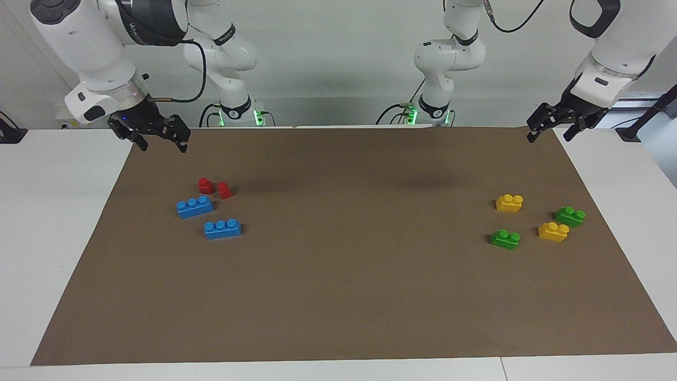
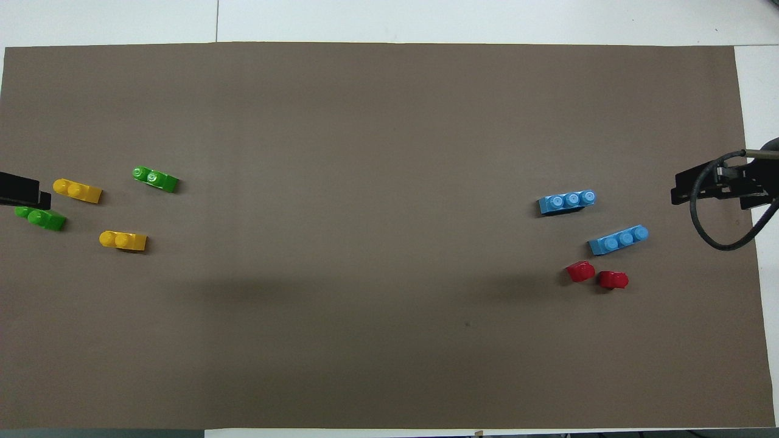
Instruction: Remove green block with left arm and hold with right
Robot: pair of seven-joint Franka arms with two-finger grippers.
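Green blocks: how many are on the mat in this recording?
2, both at the left arm's end. One green block lies nearer the robots, beside a yellow block; the other green block lies farther out. None appears hidden.

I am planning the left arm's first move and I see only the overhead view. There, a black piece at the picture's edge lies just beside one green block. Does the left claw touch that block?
Observer: No. In the facing view the left claw hangs in the air over a corner of the mat, clear of the green block.
Operator: Is it open?
Observer: Yes, its fingers are spread, with nothing between them.
Operator: And the right claw?
Observer: The right claw is raised too, open and empty, over the mat's edge at its own end; that arm waits.
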